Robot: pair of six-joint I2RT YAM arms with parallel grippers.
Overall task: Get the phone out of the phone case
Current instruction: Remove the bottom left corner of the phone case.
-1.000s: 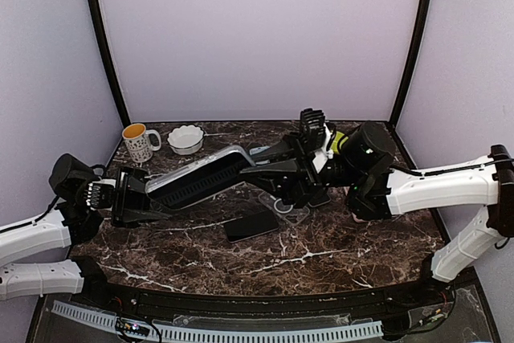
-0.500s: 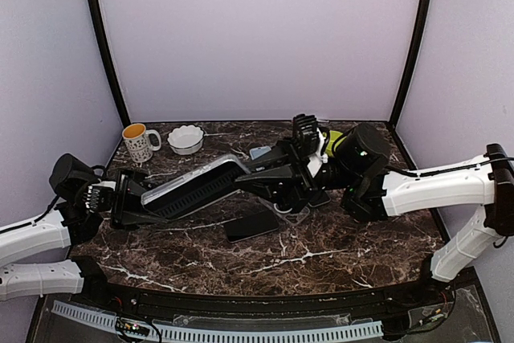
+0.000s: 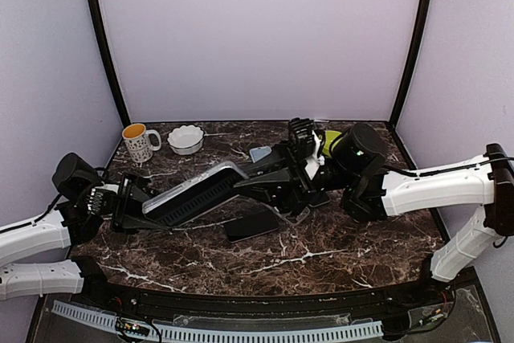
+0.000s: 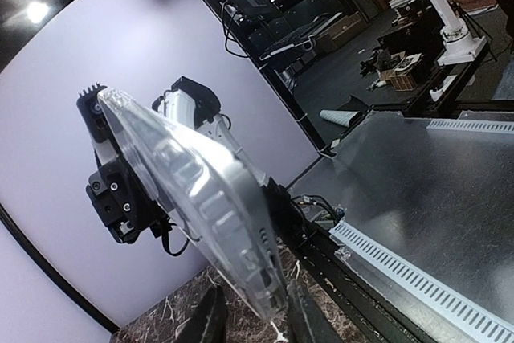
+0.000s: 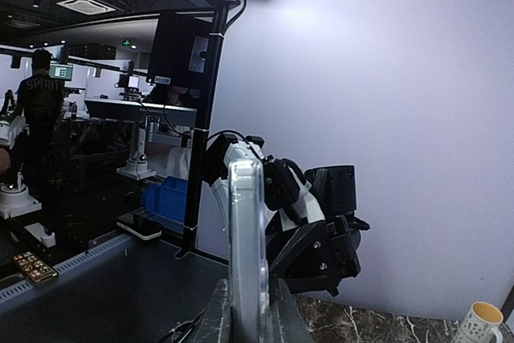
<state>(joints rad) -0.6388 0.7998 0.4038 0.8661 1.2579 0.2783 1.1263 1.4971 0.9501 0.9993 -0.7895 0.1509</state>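
Note:
A long clear phone case (image 3: pixel 197 189) with a silver rim hangs tilted above the table, its right end higher. My left gripper (image 3: pixel 135 203) is part open around its lower left end. My right gripper (image 3: pixel 257 179) is shut on its upper right end. The left wrist view shows the case (image 4: pixel 193 198) rising from my left gripper (image 4: pixel 257 312). The right wrist view shows it edge-on (image 5: pixel 245 238) in my right gripper (image 5: pixel 249 312). A dark phone (image 3: pixel 251 225) lies flat on the marble under the case. I cannot tell whether the held case has a phone in it.
A patterned mug (image 3: pixel 138 142) and a white scalloped bowl (image 3: pixel 185 139) stand at the back left. A small light-blue thing (image 3: pixel 259 153) lies behind the case. A clear flat item (image 3: pixel 294 213) lies under the right wrist. Lilac walls close three sides.
The held case has come down and tipped flatter. My right gripper moved down and left with its end; my left gripper stayed nearly in place. The phone on the table has not moved.

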